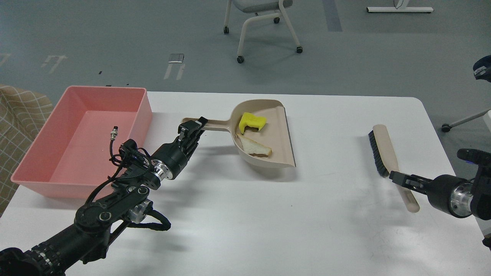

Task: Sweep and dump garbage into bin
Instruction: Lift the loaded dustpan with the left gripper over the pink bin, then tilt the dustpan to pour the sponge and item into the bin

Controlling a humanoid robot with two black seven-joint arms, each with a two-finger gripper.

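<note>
The beige dustpan [274, 130] is at the table's middle, and the garbage lies in it: a yellow chunk [252, 122] and a pale bread slice [255, 147]. My left gripper [193, 129] is shut on the end of the dustpan's long handle. The empty pink bin [82, 134] stands at the table's left, just left of that gripper. My right gripper [399, 178] is shut on the handle of the beige brush [381, 151] with black bristles, near the table's right edge.
The white table [268, 222] ends close to the brush on the right. A wheeled chair [261, 23] stands on the floor behind. A checked fabric thing [19, 115] sits left of the bin.
</note>
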